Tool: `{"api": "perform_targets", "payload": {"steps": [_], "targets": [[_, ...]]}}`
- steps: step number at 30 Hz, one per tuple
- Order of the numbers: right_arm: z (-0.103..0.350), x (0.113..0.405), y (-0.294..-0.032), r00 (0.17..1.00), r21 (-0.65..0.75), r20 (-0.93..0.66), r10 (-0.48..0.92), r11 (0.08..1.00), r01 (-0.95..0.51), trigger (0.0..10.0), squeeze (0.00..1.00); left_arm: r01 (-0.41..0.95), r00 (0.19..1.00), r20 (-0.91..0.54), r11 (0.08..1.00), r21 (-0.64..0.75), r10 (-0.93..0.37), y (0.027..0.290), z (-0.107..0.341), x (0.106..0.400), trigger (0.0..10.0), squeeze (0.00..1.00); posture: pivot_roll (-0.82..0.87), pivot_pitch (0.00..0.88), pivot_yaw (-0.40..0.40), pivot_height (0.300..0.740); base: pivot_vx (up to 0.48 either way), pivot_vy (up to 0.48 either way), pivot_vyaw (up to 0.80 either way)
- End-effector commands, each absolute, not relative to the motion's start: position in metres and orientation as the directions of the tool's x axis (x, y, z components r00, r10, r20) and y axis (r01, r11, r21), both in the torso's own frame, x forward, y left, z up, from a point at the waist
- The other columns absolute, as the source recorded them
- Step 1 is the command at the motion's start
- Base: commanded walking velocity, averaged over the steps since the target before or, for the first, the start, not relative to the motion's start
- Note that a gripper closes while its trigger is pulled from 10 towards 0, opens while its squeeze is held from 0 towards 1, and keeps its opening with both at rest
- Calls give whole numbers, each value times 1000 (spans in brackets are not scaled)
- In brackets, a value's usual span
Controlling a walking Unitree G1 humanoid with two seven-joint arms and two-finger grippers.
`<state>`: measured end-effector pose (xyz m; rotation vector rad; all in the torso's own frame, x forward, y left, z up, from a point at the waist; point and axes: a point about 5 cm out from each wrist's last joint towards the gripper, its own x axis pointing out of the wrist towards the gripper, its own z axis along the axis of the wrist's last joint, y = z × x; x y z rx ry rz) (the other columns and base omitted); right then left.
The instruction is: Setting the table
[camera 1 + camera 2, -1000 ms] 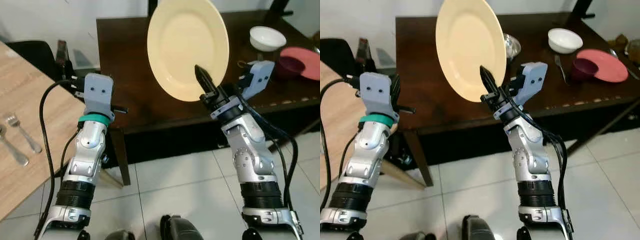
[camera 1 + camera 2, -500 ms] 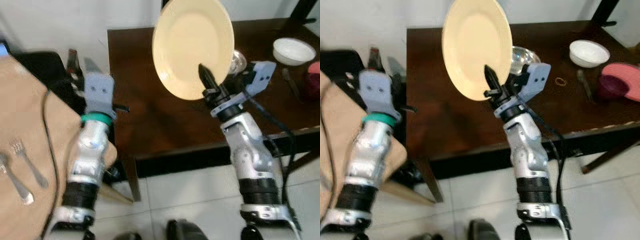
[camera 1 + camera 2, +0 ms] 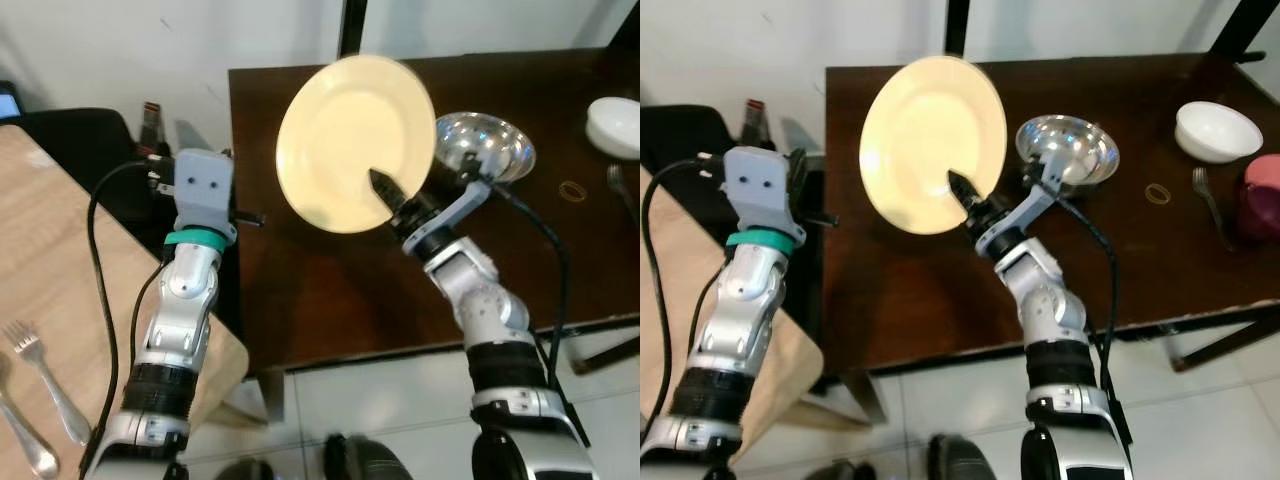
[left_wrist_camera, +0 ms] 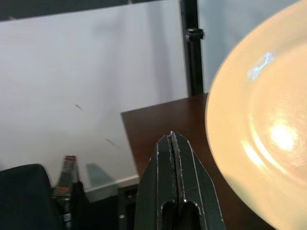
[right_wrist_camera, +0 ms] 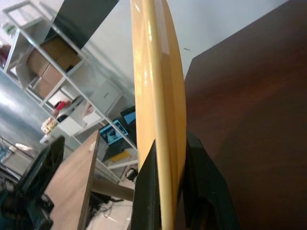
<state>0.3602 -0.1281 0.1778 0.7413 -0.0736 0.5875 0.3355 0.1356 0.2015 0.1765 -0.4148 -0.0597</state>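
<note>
A round cream plate [image 3: 345, 135] is held up on edge above the dark brown table [image 3: 320, 290]. My right gripper [image 3: 385, 190] is shut on its lower rim; in the right wrist view the plate [image 5: 156, 91] shows edge-on, clamped between the black fingers [image 5: 201, 177]. My left gripper [image 4: 172, 141] is raised beside the table's left end with its fingers pressed together and nothing in them. On the light wooden table [image 3: 60, 270] at the left lie a fork [image 3: 45, 385] and a spoon [image 3: 25, 440].
On the dark table, a steel bowl [image 3: 485, 150] sits just right of the plate, with a white bowl [image 3: 615, 112], a small ring [image 3: 573, 190], a fork [image 3: 1208, 195] and a dark pink cup [image 3: 1262, 195] further right. A black chair [image 3: 75, 140] and bottle [image 3: 150, 112] stand at left.
The view has shifted, so the dark table now sits further right and lower. My right gripper has swung the plate lower and to the left, still holding it. The left gripper stays shut.
</note>
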Motion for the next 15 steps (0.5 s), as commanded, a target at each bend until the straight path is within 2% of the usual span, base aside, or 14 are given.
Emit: {"api": "perform_targets", "payload": {"steps": [1, 5, 15], "targets": [[170, 363, -130, 855, 678, 243, 458, 550, -487, 10000, 0, 17, 917, 389, 982, 189, -91, 138, 198, 332, 10000, 0, -49, 63, -17, 740, 0, 0, 0], [154, 361, -125, 853, 753, 177, 490, 491, -438, 10000, 0, 30, 910, 400, 978, 205, -112, 138, 201, 329, 10000, 0, -45, 67, -16, 740, 0, 0, 0], [135, 361, -118, 850, 799, 104, 516, 465, -381, 10000, 0, 63, 893, 418, 966, 250, -167, 135, 208, 325, 10000, 0, -32, 81, -4, 740, 0, 0, 0]]}}
